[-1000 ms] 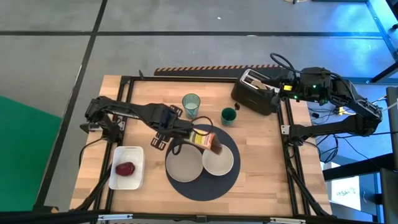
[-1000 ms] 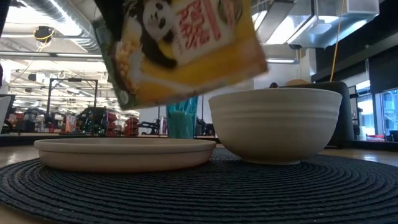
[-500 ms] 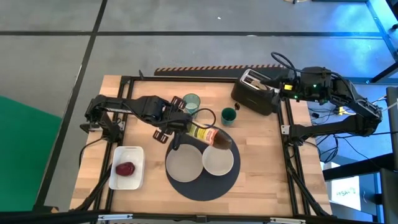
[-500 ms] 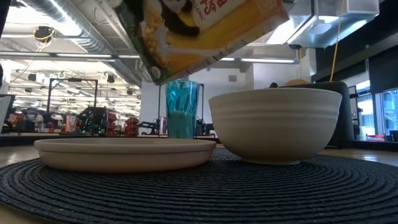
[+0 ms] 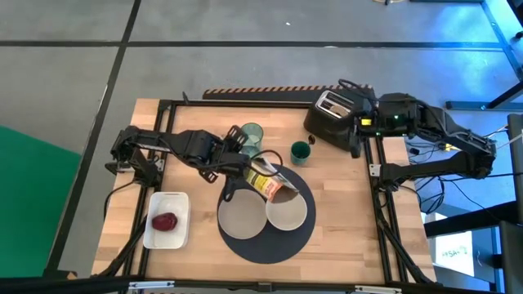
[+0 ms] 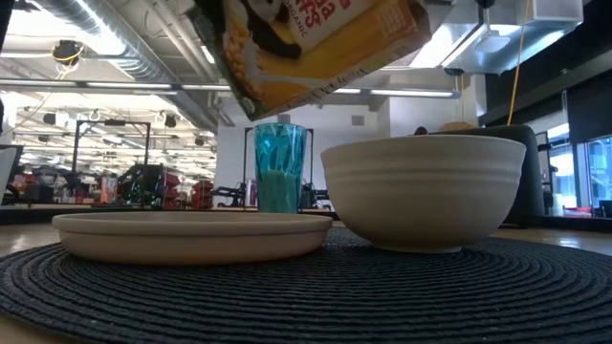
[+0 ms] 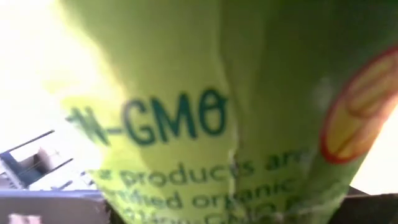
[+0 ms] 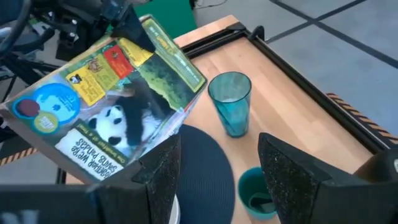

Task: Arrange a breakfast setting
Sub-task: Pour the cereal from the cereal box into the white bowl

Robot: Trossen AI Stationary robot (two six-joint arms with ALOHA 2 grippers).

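A large open robotics lab or workshop hall: bare ceiling ducts [image 6: 86,24] and strip lights run overhead, and grey concrete floor [image 5: 245,49] lies at twelve o'clock of a wooden tabletop [image 5: 343,188] boxed in a black metal frame [image 5: 377,175], with loose cables [image 5: 441,192] at three o'clock.

wooden table [image 5: 343,220], mat [image 5: 245,243], toaster [image 5: 333,120], tray [image 5: 167,234]

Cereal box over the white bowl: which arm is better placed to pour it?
Left. The left gripper already holds the cereal box tilted above the white bowl. The right gripper is open, back by the toaster.
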